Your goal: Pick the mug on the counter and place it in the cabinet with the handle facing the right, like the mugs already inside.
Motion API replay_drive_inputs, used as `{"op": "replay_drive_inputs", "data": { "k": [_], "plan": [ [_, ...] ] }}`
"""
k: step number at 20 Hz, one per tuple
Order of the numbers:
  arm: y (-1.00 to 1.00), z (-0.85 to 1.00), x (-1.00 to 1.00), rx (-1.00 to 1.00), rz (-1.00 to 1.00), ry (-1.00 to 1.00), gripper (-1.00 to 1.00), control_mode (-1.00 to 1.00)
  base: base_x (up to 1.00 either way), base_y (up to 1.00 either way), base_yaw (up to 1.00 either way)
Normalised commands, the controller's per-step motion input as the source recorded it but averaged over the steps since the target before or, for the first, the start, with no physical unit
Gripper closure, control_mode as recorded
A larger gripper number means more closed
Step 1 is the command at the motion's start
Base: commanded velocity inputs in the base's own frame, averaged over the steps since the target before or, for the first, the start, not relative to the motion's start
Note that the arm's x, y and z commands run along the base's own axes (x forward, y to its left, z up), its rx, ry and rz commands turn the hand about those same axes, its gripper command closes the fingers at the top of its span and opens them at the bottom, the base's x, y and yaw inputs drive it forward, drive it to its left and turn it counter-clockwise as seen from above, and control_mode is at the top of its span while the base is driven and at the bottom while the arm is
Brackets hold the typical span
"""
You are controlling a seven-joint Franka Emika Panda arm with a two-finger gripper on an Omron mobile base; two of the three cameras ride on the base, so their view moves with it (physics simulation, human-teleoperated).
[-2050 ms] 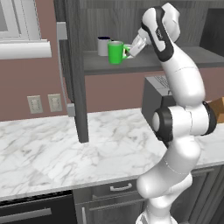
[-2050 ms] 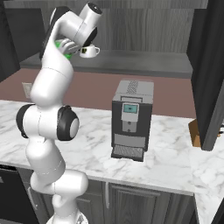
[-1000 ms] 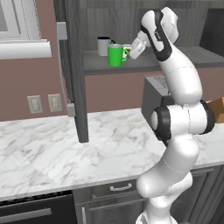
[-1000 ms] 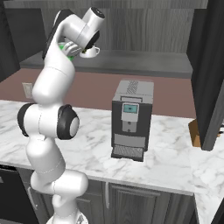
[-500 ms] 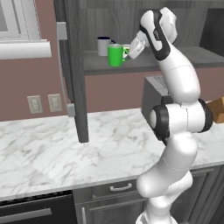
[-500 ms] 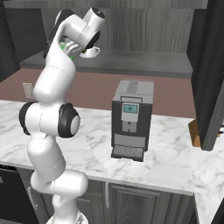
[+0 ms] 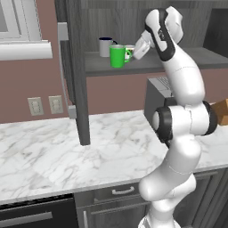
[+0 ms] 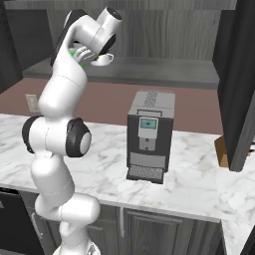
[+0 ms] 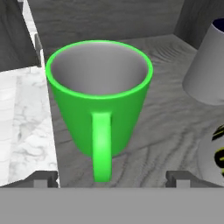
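Now the mug (image 9: 99, 103) stands on the cabinet (image 7: 178, 60) shelf, handle (image 9: 101, 146) toward the spread, empty end effector (image 9: 111, 177); next, retreat clear.

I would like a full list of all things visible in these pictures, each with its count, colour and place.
Green mug: one, bright green, upright on the cabinet shelf, near its front edge, handle towards the hand.
Navy-rimmed mug: one, white with a dark navy rim, on the shelf behind the green mug.
White mug: one, white with dark marks, on the shelf beside the green mug.
Cabinet: one, dark grey wood grain, on the wall above the counter, door open.
Counter: one, white marble with grey veins, over dark drawers.
Coffee machine: one, dark grey, on the counter.
Wall outlets: two, pale, above the counter.
Hand: one, dark fingertips spread wide, empty, just before the green mug's handle.
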Motion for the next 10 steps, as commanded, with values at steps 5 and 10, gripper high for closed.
{"op": "replay_drive_inputs", "data": {
  "k": [5, 10],
  "plan": [
    [0.0, 0.0, -0.47, -0.03, -0.08, -0.06, -1.0, -1.0, 0.0, 0.0, 0.0],
    [-0.01, 0.0, -0.3, -0.06, -0.11, -0.06, -1.0, -1.0, 0.0, 0.0, 0.0]
  ]
}}
